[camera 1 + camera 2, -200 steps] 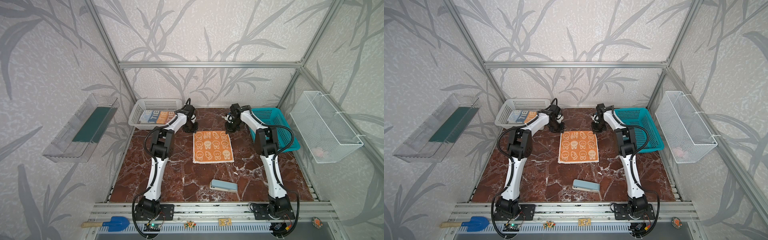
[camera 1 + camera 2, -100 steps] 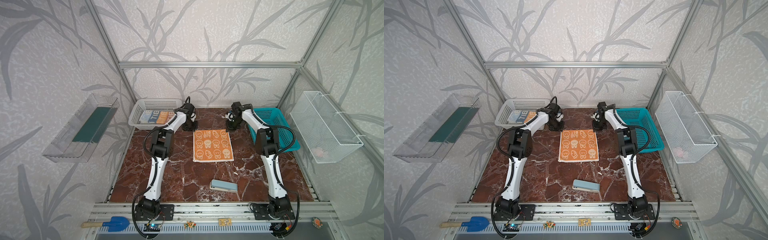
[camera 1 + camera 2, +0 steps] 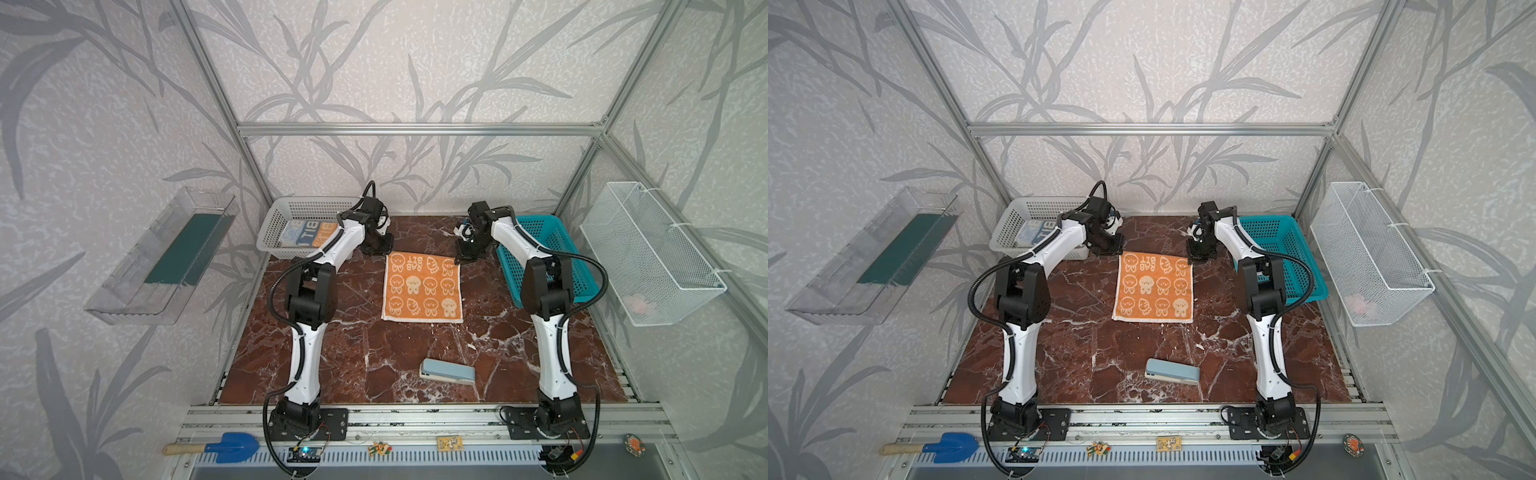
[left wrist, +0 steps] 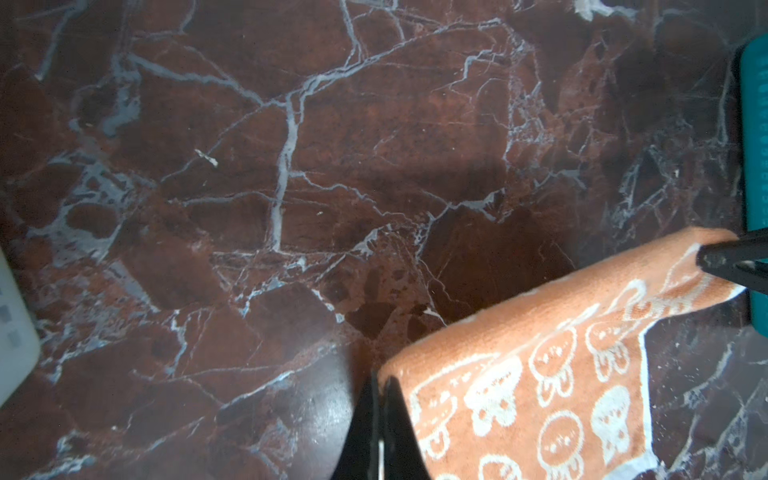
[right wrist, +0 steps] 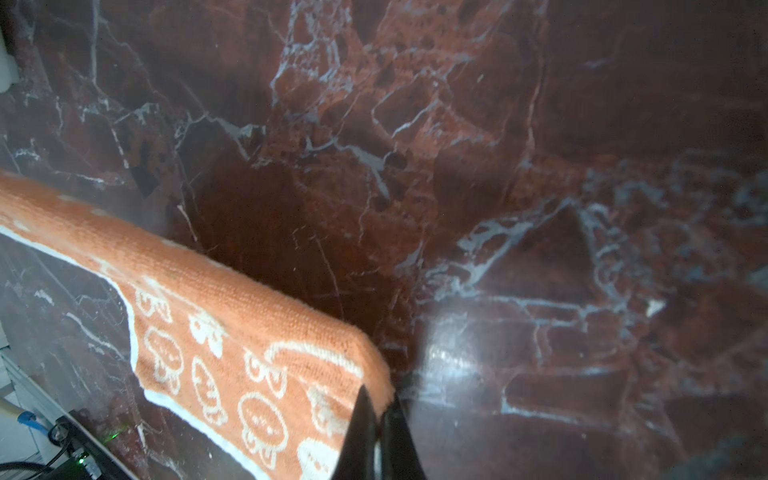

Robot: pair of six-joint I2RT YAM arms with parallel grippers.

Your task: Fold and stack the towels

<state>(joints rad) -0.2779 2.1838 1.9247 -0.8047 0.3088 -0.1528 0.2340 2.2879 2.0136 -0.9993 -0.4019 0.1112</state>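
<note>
An orange towel with cream animal faces lies spread in the middle of the marble table. My left gripper is shut on its far left corner. My right gripper is shut on its far right corner. In both wrist views the towel hangs from the pinched far edge, raised a little off the table. A second towel with blue and orange lettered blocks lies in the white basket at the back left.
An empty teal basket stands at the back right, close to the right arm. A pale blue block lies near the table's front. A white wire basket hangs on the right wall and a clear shelf on the left wall.
The left gripper's jaws have closed on the towel's far left corner. Both grippers rose, lifting the towel's far edge off the table.
</note>
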